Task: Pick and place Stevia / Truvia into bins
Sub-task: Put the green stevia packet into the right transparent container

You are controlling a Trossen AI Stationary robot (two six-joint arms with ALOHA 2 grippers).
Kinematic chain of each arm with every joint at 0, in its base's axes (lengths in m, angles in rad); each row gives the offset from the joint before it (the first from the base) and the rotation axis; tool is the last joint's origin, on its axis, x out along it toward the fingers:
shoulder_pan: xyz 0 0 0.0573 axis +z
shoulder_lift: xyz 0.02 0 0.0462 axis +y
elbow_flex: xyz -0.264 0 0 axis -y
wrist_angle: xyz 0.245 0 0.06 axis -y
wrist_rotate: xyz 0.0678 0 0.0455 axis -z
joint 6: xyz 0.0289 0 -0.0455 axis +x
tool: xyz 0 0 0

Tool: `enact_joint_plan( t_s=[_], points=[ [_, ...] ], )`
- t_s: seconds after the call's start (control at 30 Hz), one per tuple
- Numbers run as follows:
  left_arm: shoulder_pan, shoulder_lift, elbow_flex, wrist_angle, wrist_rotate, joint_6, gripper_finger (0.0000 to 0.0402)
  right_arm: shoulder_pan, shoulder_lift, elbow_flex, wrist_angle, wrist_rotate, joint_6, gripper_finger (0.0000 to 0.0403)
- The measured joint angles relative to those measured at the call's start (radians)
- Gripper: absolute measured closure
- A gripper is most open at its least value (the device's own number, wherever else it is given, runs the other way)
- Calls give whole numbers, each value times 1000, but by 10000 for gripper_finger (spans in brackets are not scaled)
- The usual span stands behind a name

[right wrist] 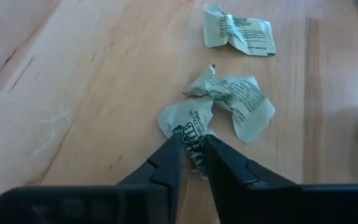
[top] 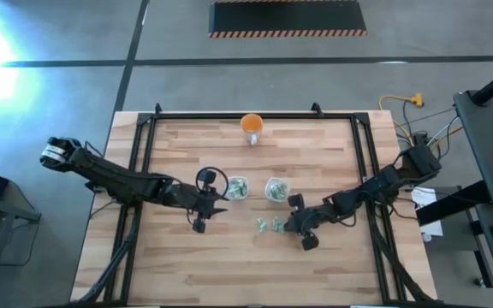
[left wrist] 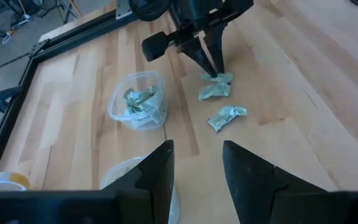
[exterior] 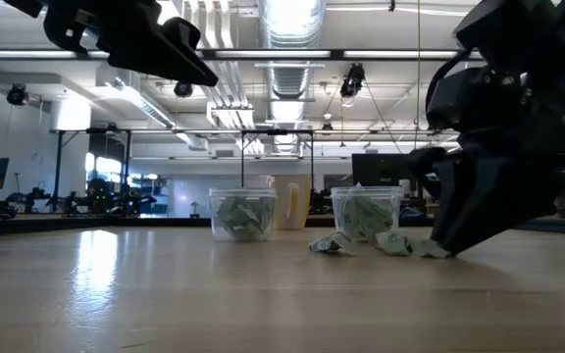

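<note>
Three crumpled pale green-and-white sachets [right wrist: 241, 102] lie on the wooden table just near of the two clear bins. The left bin [top: 236, 188] and the right bin [top: 276, 188] both hold several sachets. My right gripper [right wrist: 191, 142] is down at the table, at the right end of the loose group, shut on one sachet [right wrist: 185, 121]. My left gripper [left wrist: 197, 146] is open and hovers raised just left of the left bin [left wrist: 126, 177], touching nothing. In the low view the loose sachets [exterior: 332, 243] rest flat on the table in front of the right bin [exterior: 366, 211]. My right gripper pinches one sachet between its two fingertips [right wrist: 169, 152], at the edge nearest the gripper [right wrist: 194, 138]. The fingers come slanting down from the table's right side [left wrist: 215, 73]. The rest of the sachet lies on the table, crumpled.
An orange cup [top: 252, 125] stands near the table's far edge, behind the bins. The other two loose sachets [right wrist: 238, 31] lie just left of the held one. Black frame rails [top: 144, 128] run along the table's left, right and far sides. Bare wood [top: 246, 265] spreads toward the near edge.
</note>
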State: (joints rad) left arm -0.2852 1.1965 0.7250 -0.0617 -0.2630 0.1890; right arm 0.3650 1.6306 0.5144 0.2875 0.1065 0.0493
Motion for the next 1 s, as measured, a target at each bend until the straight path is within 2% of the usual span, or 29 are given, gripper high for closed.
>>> enact_joint_plan(
  t_s=[0.17,0.67,0.77,0.93,1.0],
  points=[
    [-4,0,0,0,0,0,281,0,-10,3,-3,-6,-29,390],
    [-5,0,0,0,0,1,281,1,-166,2,-46,13,-108,394],
    [-5,0,0,0,-1,7,281,1,-223,2,-76,119,-138,394],
    [-5,0,0,0,-3,8,281,-1,-282,1,-120,411,-184,394],
    [-5,0,0,1,-3,8,281,-10,-290,0,-120,467,-188,394]
  ],
)
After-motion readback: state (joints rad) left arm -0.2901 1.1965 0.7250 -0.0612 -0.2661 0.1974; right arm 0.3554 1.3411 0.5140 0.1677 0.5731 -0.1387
